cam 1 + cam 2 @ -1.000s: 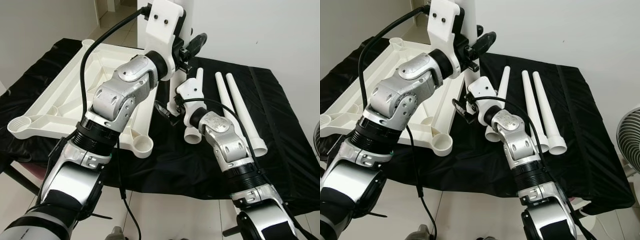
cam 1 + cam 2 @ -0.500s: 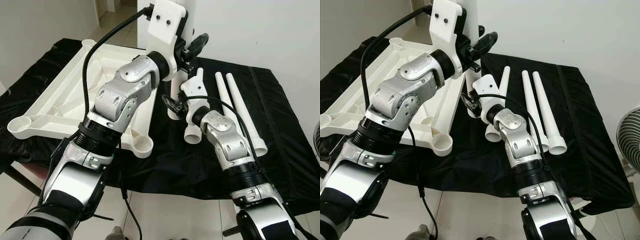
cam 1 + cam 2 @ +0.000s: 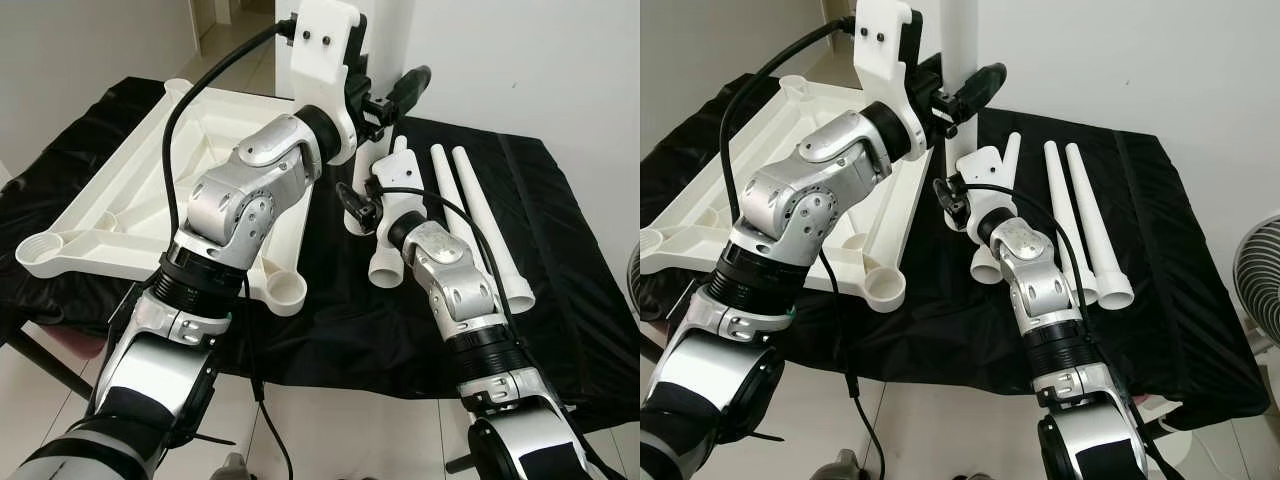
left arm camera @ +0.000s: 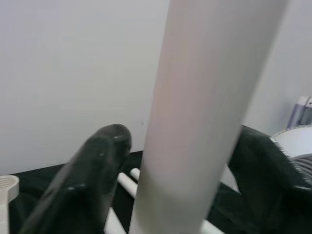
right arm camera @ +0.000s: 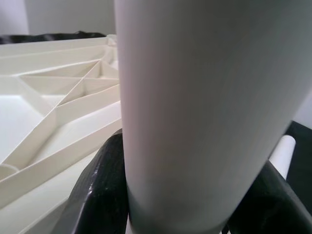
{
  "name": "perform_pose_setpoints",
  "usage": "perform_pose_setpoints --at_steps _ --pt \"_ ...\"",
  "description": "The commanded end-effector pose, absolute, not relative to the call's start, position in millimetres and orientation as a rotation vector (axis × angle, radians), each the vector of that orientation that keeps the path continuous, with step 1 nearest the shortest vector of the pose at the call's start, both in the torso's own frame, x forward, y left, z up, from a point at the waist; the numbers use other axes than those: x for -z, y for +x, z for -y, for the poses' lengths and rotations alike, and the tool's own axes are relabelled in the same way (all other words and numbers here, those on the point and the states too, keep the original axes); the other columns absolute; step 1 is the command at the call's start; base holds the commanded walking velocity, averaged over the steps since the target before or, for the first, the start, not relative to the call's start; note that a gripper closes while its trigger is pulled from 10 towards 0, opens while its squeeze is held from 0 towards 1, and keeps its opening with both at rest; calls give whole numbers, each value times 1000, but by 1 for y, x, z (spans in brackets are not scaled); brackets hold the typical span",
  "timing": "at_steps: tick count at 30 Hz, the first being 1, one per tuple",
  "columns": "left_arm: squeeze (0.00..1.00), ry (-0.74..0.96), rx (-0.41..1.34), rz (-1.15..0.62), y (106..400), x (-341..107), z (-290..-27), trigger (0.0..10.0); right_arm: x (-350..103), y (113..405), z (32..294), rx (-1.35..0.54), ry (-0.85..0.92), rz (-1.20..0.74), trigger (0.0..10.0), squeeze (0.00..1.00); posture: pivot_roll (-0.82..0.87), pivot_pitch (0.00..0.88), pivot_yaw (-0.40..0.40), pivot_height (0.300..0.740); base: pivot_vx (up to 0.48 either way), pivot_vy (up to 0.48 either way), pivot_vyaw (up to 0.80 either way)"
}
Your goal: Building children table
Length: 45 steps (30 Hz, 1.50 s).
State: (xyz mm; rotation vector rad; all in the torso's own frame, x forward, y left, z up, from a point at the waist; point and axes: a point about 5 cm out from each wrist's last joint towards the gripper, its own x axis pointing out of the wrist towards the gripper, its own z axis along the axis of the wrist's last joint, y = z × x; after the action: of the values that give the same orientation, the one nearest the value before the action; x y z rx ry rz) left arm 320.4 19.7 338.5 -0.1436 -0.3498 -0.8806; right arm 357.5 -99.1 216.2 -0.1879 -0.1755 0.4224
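Left tool (image 4: 185, 170) is open around the upright white table leg (image 3: 960, 60), one black finger (image 4: 83, 175) seen on each side of it in the left wrist view. Lower on the same leg the right tool (image 5: 180, 195) is closed around the tube, its fingers (image 5: 105, 190) pressed against both sides. The leg's long axis is held roughly vertical, its upper end running out of the top of the eye views and its lower end just beside the right edge of the tabletop (image 3: 120, 200). That white tabletop is laid upside down on the black-draped counter (image 3: 560, 300), ribs and round corner sockets facing up. To the right of the tabletop, three more white legs (image 3: 455, 200) are laid flat on the cloth, side by side, with their long axes running away from the robot and their wider open ends nearest it.
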Motion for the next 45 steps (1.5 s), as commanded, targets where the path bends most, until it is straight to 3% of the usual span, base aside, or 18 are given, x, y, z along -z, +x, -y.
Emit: perform_pose_setpoints --at_steps 1,4,5,15,27,45 --pt "1000 -145 1044 366 311 -340 -17 10000 -215 360 106 -376 -148 165 10000 0 165 23 -41 740 0 0 0" --pt "949 -151 1024 366 312 -339 -21 10000 -216 361 109 -351 -128 170 10000 0 164 19 -38 740 0 0 0" --pt "0 -154 1002 363 315 -338 -24 10000 -216 362 112 -327 -110 175 10000 0 165 15 -38 740 0 0 0" --pt "0 -145 871 332 324 -324 -51 10000 -218 363 131 -216 12 180 10000 0 168 15 -41 740 0 0 0" --pt "0 204 625 65 347 -245 -102 10000 -214 354 149 -169 30 209 10000 0 160 14 -35 740 0 0 0" --pt "0 400 960 -104 312 -189 -135 10000 -214 351 153 -196 -25 212 10000 0 164 54 -26 740 0 0 0"
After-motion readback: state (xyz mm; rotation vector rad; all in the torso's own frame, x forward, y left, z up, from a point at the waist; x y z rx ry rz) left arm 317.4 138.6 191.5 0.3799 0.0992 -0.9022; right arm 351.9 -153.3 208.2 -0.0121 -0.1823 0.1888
